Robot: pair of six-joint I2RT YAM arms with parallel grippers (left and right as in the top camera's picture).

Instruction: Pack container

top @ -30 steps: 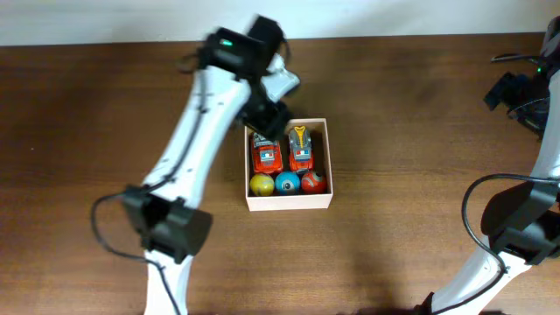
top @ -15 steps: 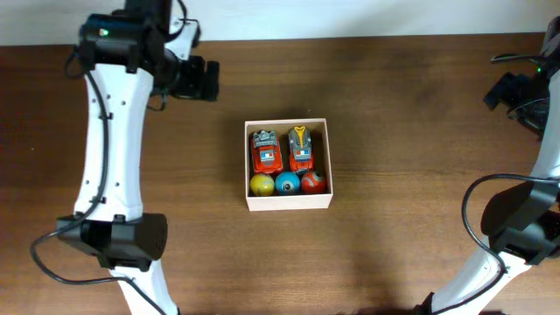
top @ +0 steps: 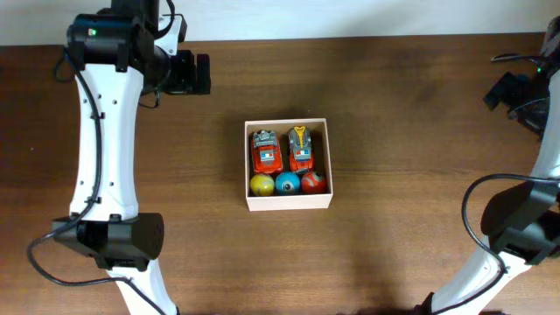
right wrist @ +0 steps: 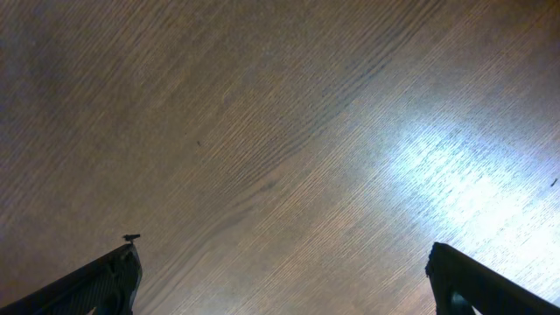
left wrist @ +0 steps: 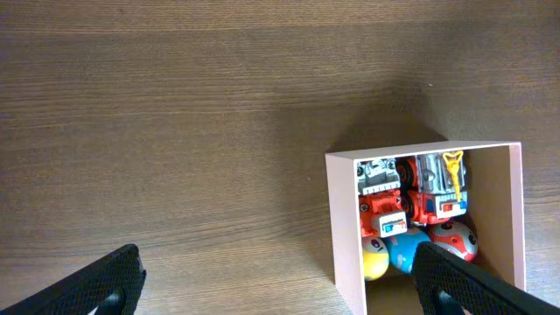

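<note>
The container (top: 289,204) sits in the middle of the table (top: 411,175), flat and square to its edges. It looks to me already full: two red toy cars (top: 267,153) stand side by side in the far half, and in the near half a yellow ball (top: 262,185), a blue ball (top: 287,183) and a red ball (top: 313,182) lie in a row, touching one another. I see nothing loose on the wood around it, so I judge that the packing step is at its end. What is left is probably only to bring the arms to rest, and I see no lid to put on. The left gripper (left wrist: 276,271) hangs well apart from the box, to the far left, with its jaws spread wide and nothing between them. The right gripper (right wrist: 280,271) is out at the far right, over bare wood, also wide and empty. There is much open room on every side of the box. Both arms are close to the far edge of the table, so any move there should go toward the near side.
</note>
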